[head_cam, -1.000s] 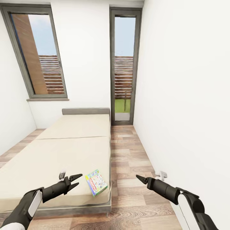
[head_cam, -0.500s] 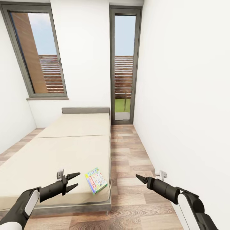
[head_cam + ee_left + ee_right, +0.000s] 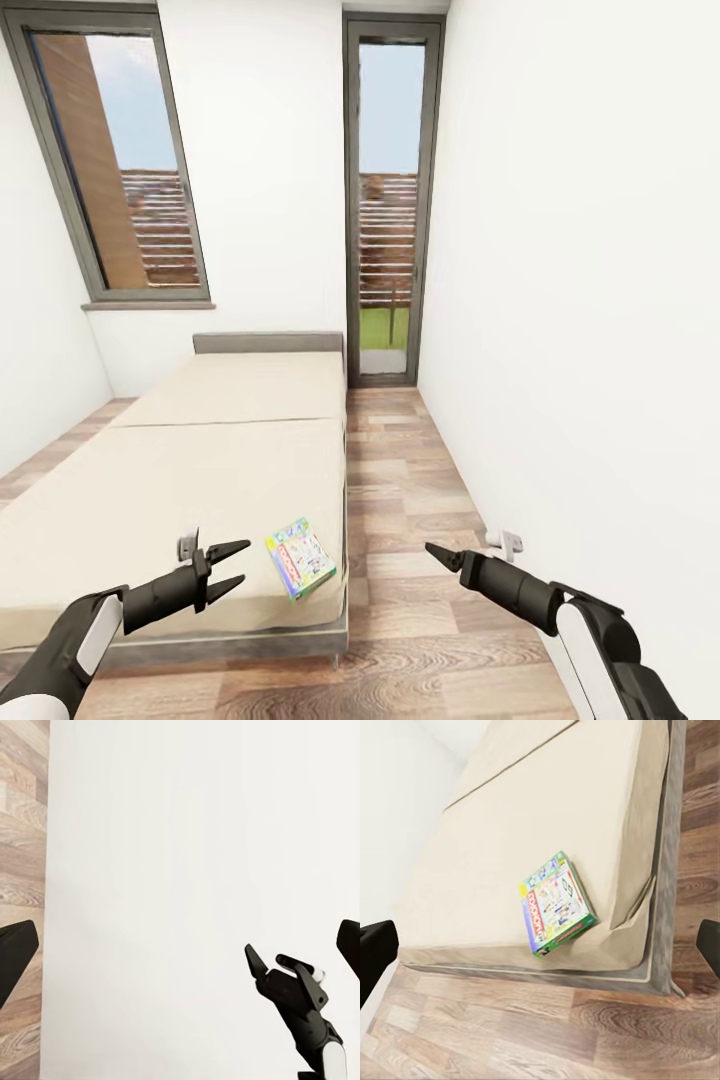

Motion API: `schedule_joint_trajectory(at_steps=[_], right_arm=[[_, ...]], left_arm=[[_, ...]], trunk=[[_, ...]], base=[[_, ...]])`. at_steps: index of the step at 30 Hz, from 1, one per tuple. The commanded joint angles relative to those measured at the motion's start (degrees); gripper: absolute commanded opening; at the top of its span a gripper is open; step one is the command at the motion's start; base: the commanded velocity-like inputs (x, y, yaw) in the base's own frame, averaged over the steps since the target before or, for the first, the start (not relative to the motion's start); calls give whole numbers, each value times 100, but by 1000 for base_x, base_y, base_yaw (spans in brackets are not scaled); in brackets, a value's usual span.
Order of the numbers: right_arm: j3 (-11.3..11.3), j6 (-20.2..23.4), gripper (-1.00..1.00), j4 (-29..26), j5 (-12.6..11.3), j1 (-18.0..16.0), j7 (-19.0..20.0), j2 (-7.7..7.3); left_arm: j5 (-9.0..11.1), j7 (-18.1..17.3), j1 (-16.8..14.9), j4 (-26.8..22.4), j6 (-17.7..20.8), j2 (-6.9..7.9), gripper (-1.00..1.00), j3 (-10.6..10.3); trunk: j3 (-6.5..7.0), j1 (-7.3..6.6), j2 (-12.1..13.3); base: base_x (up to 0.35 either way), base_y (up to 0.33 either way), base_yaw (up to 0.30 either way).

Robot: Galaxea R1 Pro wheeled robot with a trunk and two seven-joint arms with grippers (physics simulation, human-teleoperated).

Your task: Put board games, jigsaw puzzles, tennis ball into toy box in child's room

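Left gripper (image 3: 232,568) hangs over the near end of the bed (image 3: 200,470), its fingers apart and holding nothing; right gripper (image 3: 437,556) is above the wood floor (image 3: 400,470), and I cannot tell how its fingers stand. 1 game box (image 3: 299,558), green and multicoloured, lies flat by the bed's near corner, between the 2 grippers. White walls (image 3: 560,300), a window (image 3: 115,170) and a glazed door (image 3: 388,215) close the room.
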Motion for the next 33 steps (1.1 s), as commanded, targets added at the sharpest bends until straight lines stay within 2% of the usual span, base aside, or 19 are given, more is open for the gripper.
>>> schedule_joint_trajectory(at_steps=[1, 11, 24, 33], right_arm=[[-8, 36, 100, -3, -10, -7, 16, 2], [6, -6, 100, -4, -18, -16, 15, 84], [61, 19, 100, -74, -27, -8, 27, 93], [106, 39, 100, -73, -25, -8, 19, 92]], left_arm=[[-6, -29, -4, 2, 26, 2, 100, 8], [-38, -57, -4, 7, 15, -14, 100, -10], [-70, -18, -4, 17, -70, -40, 100, -41], [-64, -13, -4, 377, -526, -119, 100, -53]], trunk=[[-25, 22, -45], [-204, 242, -446], [-437, 527, -967], [-599, 725, -1328]], base=[[0, 0, 0], [0, 0, 0], [0, 0, 0], [0, 0, 0]])
